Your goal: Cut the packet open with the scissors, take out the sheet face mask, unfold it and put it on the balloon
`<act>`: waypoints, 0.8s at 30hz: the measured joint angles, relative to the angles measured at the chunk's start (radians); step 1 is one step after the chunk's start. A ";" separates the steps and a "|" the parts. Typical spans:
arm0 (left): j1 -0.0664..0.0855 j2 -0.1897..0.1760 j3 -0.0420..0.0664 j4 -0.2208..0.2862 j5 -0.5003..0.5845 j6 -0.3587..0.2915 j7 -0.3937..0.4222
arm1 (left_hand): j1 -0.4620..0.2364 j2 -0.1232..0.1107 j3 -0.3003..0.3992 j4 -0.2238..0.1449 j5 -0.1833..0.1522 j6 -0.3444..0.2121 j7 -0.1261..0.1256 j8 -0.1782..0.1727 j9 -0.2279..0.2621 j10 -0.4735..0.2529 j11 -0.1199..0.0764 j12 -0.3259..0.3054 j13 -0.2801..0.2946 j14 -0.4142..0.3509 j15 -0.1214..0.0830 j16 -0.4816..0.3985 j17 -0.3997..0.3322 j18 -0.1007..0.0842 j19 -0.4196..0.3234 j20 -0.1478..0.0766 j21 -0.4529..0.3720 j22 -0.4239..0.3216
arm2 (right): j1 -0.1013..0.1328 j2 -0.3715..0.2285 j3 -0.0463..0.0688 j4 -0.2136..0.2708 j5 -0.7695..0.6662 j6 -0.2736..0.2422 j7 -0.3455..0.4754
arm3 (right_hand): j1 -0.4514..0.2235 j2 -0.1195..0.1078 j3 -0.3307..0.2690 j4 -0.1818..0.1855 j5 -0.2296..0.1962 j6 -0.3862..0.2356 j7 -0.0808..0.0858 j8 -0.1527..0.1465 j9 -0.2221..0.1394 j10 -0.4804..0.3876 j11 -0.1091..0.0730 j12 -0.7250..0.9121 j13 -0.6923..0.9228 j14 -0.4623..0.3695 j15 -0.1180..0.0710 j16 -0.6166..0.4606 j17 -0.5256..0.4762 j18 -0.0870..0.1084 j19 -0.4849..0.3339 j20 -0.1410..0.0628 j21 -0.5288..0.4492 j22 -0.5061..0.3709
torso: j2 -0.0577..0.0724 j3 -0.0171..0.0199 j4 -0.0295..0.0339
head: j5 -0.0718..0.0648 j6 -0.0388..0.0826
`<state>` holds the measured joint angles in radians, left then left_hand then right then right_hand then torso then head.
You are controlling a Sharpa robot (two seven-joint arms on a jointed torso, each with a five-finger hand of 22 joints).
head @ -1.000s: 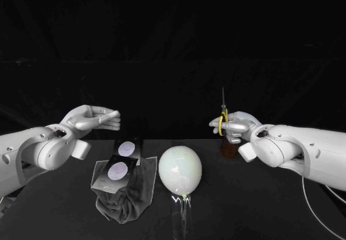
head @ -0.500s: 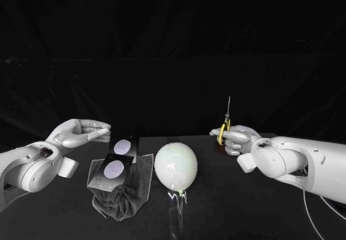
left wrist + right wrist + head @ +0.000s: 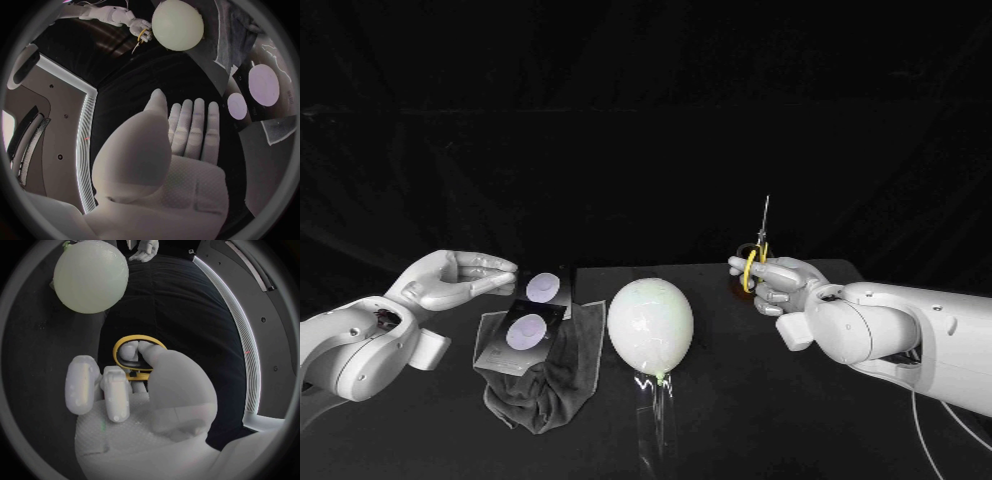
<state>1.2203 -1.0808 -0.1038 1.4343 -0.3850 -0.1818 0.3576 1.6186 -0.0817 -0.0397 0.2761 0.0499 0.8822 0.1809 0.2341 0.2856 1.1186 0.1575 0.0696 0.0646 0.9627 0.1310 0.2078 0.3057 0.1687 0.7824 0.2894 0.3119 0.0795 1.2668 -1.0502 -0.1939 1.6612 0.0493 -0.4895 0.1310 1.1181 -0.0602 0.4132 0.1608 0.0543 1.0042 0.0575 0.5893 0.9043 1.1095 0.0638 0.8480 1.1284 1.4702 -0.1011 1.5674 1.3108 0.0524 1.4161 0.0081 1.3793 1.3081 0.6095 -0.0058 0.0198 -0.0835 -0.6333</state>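
1. Two overlapping dark packets, each printed with one pale disc, lie on a grey cloth (image 3: 564, 400), just beside the balloon (image 3: 651, 322) on the robot's left. Their long axes run away from the robot.
2. Left hand (image 3: 452, 280) hovers near the packets' far end, fingers extended side by side, holding nothing. It is the nearer hand.
3. Right hand (image 3: 776, 283) sits beyond the balloon, well apart from the packets. It grips the yellow-handled scissors (image 3: 756, 262), blades pointing up.
4. Judgement: the left hand must lift a packet toward the blades.
5. Left wrist view confirms the empty palm. Right wrist view shows fingers through the yellow loop.
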 measured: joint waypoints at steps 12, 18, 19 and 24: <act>-0.004 0.007 0.000 -0.012 -0.006 -0.014 0.001 | 0.012 0.012 0.006 0.006 0.000 0.007 0.007 0.000 -0.001 0.006 -0.006 0.000 0.000 0.000 0.000 0.000 0.000 0.000 0.000 0.000 -0.004 0.000 | -0.009 -0.002 0.000 0.038 -0.015 -0.003 -0.018 | -0.037 0.095 -0.032 0.110 -0.002 0.012 -0.051 0.104 0.157 0.029 -0.047 0.000 0.170 0.003 -0.014 0.000 -0.004 -0.001 0.007 -0.024 -0.001 -0.001 | 0.000 0.0004 -0.0010 | -0.009 -0.009; -0.005 0.012 0.000 -0.017 -0.005 -0.016 0.001 | 0.012 0.012 0.006 0.006 0.000 0.011 0.011 0.000 -0.002 0.006 -0.006 0.000 0.000 0.000 0.000 0.000 0.000 -0.001 0.000 0.000 -0.004 0.000 | -0.011 0.002 0.000 0.033 -0.005 -0.016 -0.002 | 0.022 0.047 -0.062 0.039 -0.002 -0.027 -0.063 0.124 0.230 0.026 -0.052 0.001 0.180 0.002 -0.015 -0.026 -0.004 0.041 -0.157 -0.011 -0.186 -0.098 | -0.001 0.0011 -0.0008 | -0.014 -0.008; -0.005 0.013 0.000 -0.018 -0.005 -0.016 0.001 | 0.012 0.012 0.006 0.005 0.000 0.011 0.011 0.000 -0.002 0.006 -0.006 0.000 0.000 0.000 0.000 0.000 0.000 -0.001 0.000 0.000 -0.004 0.000 | -0.011 0.003 0.000 0.032 -0.004 -0.019 0.001 | 0.026 0.043 -0.063 0.039 -0.002 -0.025 -0.063 0.135 0.237 0.026 -0.052 0.001 0.181 0.002 -0.015 -0.026 -0.004 0.041 -0.156 -0.011 -0.183 -0.096 | -0.001 0.0012 -0.0008 | -0.014 -0.008; -0.007 0.014 0.000 -0.021 -0.004 -0.016 -0.001 | 0.017 0.017 0.006 0.006 0.000 0.011 0.011 0.000 -0.002 0.009 -0.009 0.000 0.000 0.000 0.000 0.000 0.000 -0.001 0.000 0.000 -0.004 0.000 | -0.011 0.004 0.000 0.029 -0.001 -0.036 0.007 | 0.016 0.087 -0.077 0.082 -0.002 0.005 -0.049 0.249 0.244 0.026 -0.052 0.001 0.181 0.001 -0.016 -0.002 -0.003 0.037 -0.042 -0.015 -0.054 -0.006 | -0.001 0.0012 -0.0007 | -0.013 -0.008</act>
<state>1.2136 -1.0663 -0.1038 1.4131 -0.3894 -0.1982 0.3571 1.6354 -0.0648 -0.0342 0.2816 0.0499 0.8933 0.1916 0.2341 0.2834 1.1279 0.1482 0.0696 0.0647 0.9628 0.1310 0.2078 0.3056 0.1677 0.7825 0.2894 0.3082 0.0795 1.2557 -1.0459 -0.1943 1.6900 0.0487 -0.5258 0.1385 1.1338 0.0270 0.3365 0.2428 0.0523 1.0095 0.0085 0.8379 1.1488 1.1358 0.0120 0.8490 1.3096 1.4715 -0.1166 1.5658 1.3075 0.0890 1.3742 -0.0066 1.3254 1.3018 0.6085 -0.0045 0.0191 -0.0964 -0.6418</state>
